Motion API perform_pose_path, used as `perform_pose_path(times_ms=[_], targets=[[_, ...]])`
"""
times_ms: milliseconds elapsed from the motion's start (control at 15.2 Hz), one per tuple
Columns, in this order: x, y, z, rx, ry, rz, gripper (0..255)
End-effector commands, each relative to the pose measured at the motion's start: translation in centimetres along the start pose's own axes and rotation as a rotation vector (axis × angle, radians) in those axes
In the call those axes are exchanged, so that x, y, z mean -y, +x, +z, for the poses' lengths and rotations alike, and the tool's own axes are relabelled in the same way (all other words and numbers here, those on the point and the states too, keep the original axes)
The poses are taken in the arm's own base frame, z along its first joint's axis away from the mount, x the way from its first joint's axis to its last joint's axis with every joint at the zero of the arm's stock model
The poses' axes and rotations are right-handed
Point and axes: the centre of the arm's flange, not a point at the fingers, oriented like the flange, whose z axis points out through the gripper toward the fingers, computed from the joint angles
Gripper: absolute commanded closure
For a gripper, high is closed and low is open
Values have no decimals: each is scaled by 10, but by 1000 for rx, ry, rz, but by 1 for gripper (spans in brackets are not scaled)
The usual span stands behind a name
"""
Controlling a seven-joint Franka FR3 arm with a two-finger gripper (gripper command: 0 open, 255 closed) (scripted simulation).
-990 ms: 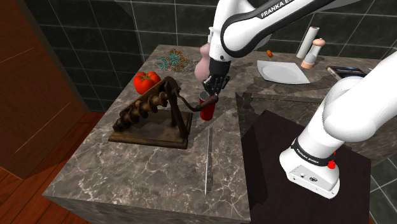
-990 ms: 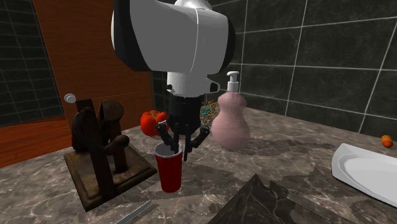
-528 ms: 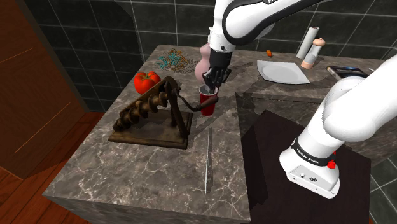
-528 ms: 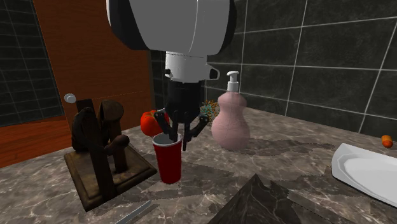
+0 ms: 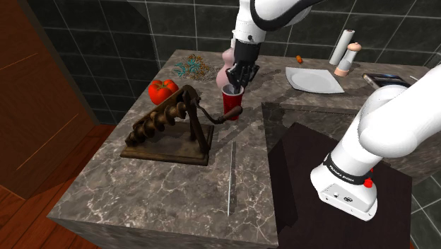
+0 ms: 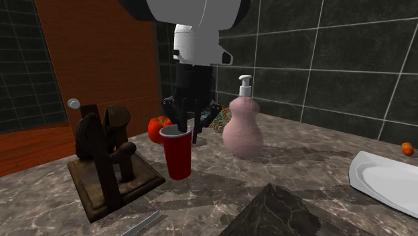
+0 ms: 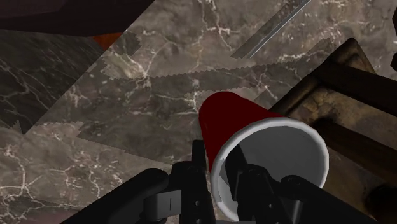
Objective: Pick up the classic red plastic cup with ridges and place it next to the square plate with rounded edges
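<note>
Over the marble counter, near its middle, I have the gripper pointing straight down onto the red cup. From the wrist camera I can see the black fingers clamped on the cup's wall at the white rim, one outside and one down inside the grey interior. From across the counter the cup hangs upright under the gripper; I cannot tell whether its base touches the marble.

Just beside the cup, toward the shoulder view's left, stands a dark wooden screw press on a flat base, and its curved handle reaches close to the cup. A tomato sits behind the press. A pink soap bottle with a white pump stands just behind the cup, on the second exterior view's right.

The white plate lies well apart from the cup, farther back and toward the shoulder view's right, near a small orange thing, a pepper mill and a white roll. A thin metal strip lies on the marble nearer the front edge, beside the dark stand.
</note>
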Motion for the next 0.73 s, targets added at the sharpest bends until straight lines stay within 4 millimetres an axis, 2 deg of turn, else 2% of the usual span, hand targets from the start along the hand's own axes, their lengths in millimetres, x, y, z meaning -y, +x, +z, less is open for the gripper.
perform_pose_path(times_ms=[0, 660], targets=[[1, -1, -11, 0, 0, 0, 255], [7, -1, -64, 0, 0, 0, 255]])
